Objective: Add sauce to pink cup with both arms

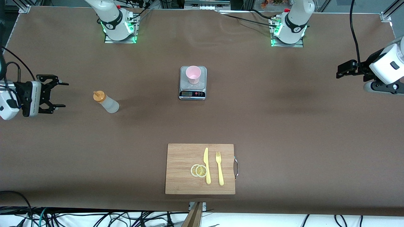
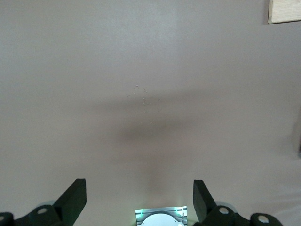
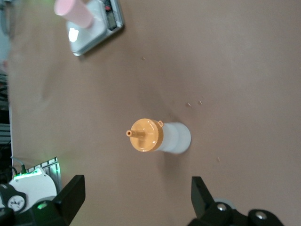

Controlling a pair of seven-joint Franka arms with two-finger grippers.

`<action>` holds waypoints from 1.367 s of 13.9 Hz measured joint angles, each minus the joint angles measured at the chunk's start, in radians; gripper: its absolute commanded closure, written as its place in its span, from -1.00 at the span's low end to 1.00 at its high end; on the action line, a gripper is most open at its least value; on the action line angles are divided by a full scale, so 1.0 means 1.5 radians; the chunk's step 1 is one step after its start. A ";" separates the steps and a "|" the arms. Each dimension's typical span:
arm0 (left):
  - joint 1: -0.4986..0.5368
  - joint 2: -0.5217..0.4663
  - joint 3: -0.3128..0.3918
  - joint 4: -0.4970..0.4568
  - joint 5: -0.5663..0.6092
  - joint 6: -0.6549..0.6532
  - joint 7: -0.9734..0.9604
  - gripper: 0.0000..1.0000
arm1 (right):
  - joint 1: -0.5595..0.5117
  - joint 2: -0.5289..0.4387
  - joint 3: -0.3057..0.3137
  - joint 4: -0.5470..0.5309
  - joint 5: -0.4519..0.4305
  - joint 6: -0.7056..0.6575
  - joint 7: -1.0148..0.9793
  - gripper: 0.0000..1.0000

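Sauce bottle is standing near my spread right gripper, looking light, squeezable, best gripped mid-body; my left gripper is waiting spread.

Bare table around sauce bottle and between it and scale bearing pink cup; cutting board lies nearer the camera, well apart from both.
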 measured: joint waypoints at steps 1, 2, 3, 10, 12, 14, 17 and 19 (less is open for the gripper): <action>0.000 0.000 0.000 0.000 0.000 0.000 0.000 -1.00 | 0.001 -0.030 0.023 -0.016 -0.032 0.019 0.066 -1.00; 0.000 0.001 0.000 0.000 0.000 0.000 0.000 -1.00 | 0.001 -0.056 0.045 -0.033 -0.063 0.038 0.133 -1.00; 0.000 0.001 0.000 0.000 0.000 0.000 0.000 -1.00 | 0.001 -0.081 0.068 -0.048 -0.092 0.054 0.201 -1.00; 0.001 0.002 0.001 0.000 0.000 0.000 0.000 -1.00 | 0.028 -0.171 0.141 -0.079 -0.195 0.072 0.729 -1.00; 0.001 0.002 0.001 0.000 0.000 0.000 0.000 -1.00 | 0.037 -0.184 0.141 -0.079 -0.198 0.070 0.842 -1.00; 0.002 0.002 0.001 0.001 0.000 0.000 0.000 -1.00 | 0.037 -0.201 0.136 -0.078 -0.198 0.070 0.908 -1.00; 0.002 0.002 0.001 0.006 0.000 0.000 0.000 -1.00 | 0.043 -0.226 0.092 -0.066 -0.199 0.062 0.937 -1.00; 0.002 0.002 0.001 0.008 0.000 0.000 0.000 -1.00 | 0.044 -0.232 0.064 -0.051 -0.199 0.044 0.937 -1.00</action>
